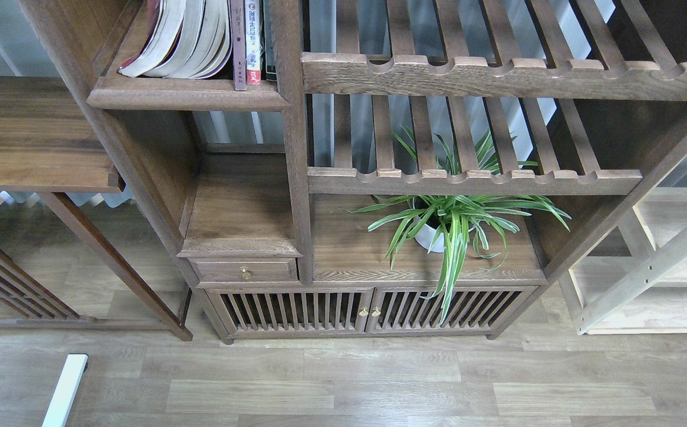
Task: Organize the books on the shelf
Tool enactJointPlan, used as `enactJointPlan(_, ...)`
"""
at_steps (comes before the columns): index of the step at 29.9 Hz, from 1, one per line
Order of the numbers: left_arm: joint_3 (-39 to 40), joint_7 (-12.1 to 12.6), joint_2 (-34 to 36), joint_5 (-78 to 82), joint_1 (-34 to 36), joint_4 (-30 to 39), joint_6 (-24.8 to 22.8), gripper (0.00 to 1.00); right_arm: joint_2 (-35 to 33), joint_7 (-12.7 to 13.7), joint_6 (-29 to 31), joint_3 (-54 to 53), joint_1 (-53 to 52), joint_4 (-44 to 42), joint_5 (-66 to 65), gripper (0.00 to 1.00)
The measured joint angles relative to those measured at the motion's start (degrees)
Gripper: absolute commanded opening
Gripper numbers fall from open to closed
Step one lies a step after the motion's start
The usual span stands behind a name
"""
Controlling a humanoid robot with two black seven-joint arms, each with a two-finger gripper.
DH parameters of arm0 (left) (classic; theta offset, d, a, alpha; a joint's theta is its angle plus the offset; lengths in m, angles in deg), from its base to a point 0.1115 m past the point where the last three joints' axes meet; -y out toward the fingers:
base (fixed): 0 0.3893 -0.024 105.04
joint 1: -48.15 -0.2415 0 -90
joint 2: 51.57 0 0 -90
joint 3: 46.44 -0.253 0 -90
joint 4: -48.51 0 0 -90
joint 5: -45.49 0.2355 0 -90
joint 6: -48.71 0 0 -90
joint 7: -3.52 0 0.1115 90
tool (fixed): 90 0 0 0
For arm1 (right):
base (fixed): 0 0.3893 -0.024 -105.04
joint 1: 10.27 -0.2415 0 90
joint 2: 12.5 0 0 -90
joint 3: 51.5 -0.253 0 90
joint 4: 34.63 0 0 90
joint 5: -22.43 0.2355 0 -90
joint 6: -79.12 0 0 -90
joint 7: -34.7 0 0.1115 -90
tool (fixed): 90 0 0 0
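Neither pincer is in sight, so grip state and relative positions cannot be told. The books (180,38) lean on the shelf (186,93), top left of the bookcase.

Single head view, taken from above and in front of the bookcase (296,178), facing forward and down at moderate range. The shelf (183,93) with the books (183,35) is cut by the upper left edge of the frame; the plant (450,219) sits right of centre; floor (343,385) fills the bottom. No second view is supplied for overlap.
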Motion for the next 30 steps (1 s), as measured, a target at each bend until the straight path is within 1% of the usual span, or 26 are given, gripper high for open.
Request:
enactJointPlan(1,0.1,0.3,0.0,-0.1,0.1,-0.2,0.3,0.97,0.6,0.9,0.8,-0.3,0.0,-1.2,0.1,0.99)
enactJointPlan(3,0.3,0.7,0.0,-0.4,0.2,-0.9,1.5,0.97,1.5,3.5,2.8,-1.7,0.0,-3.7,0.7,0.99)
enactJointPlan(6,2.4,1.8,0.0,-2.6,0.5,-1.6,3.9,0.97,1.9,7.4,5.9,-6.5,0.0,-4.6,2.2,0.99)
enactJointPlan(10,5.0,5.1,0.0,-7.5,0.9,-1.7,4.4,0.97,1.9,12.5,8.4,-13.1,0.5,-4.7,3.3,0.99)
enactJointPlan(13,5.6,6.5,0.0,-9.8,1.2,-1.7,4.4,0.97,2.1,15.4,8.9,-15.3,1.0,-4.7,3.6,0.99)
enactJointPlan(16,4.9,6.7,0.0,-10.4,1.5,-1.7,4.5,0.97,2.3,17.7,9.5,-16.6,1.1,-4.7,4.6,0.99)
enactJointPlan(19,2.3,6.4,0.0,-8.8,1.6,-1.8,4.9,0.97,2.5,18.9,9.7,-16.9,1.2,-4.7,5.3,0.99)
enactJointPlan(22,-1.6,5.8,0.0,-6.6,1.8,-1.8,5.2,0.98,2.7,19.4,9.8,-17.1,1.2,-4.7,5.4,0.99)
enactJointPlan(25,-3.7,5.3,0.0,-5.9,2.6,-1.9,5.2,0.99,2.9,18.9,9.6,-16.4,1.8,-4.7,4.8,1.00)
enactJointPlan(30,-4.6,5.2,0.0,-5.7,3.5,-1.7,5.3,0.99,5.0,17.9,9.3,-14.6,3.8,-4.6,3.5,1.00)
